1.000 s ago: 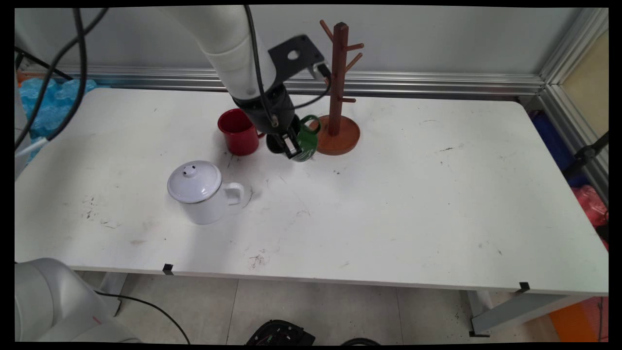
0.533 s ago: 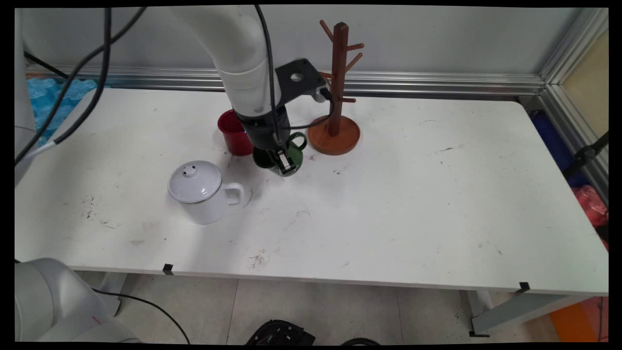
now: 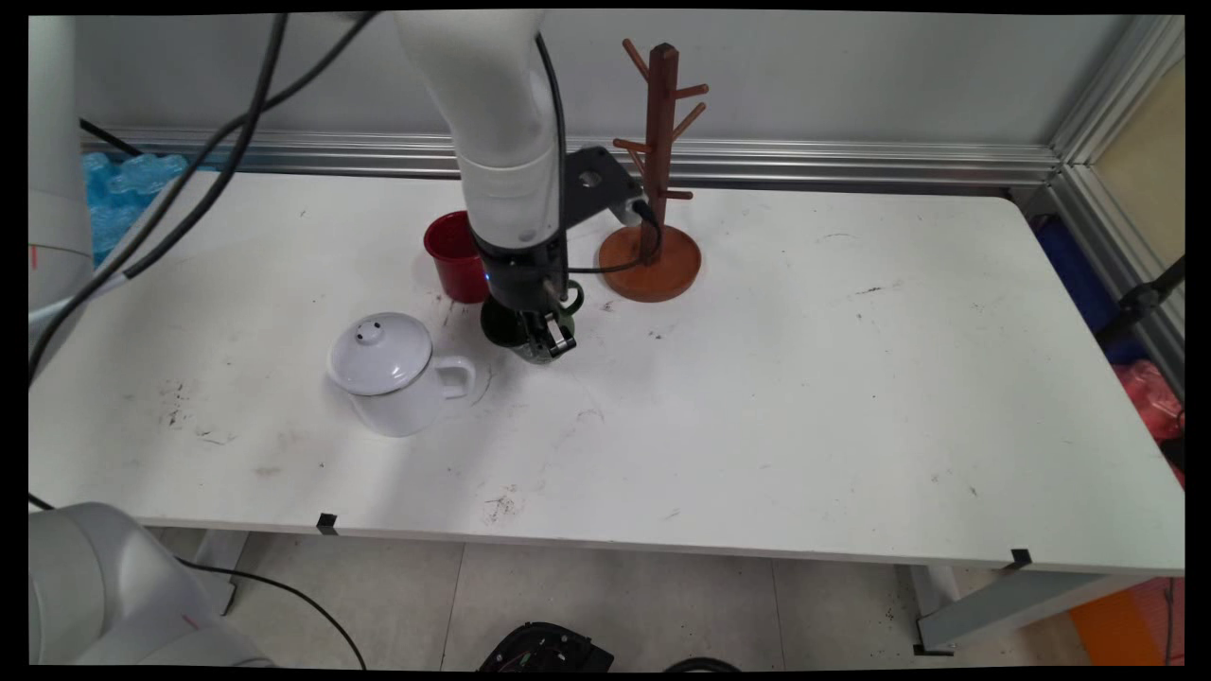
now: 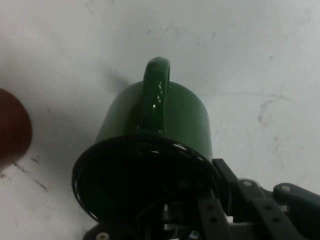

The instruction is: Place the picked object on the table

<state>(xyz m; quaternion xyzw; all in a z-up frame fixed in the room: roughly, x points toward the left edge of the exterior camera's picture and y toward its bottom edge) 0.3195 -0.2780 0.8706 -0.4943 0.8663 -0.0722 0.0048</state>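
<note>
Green mug (image 3: 530, 333) in pincer (image 3: 547, 339), near red cup (image 3: 456, 255).

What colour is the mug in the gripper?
Green mug, dark inside; the hand view shows it best.

No legible text, labels or nos. anywhere.
</note>
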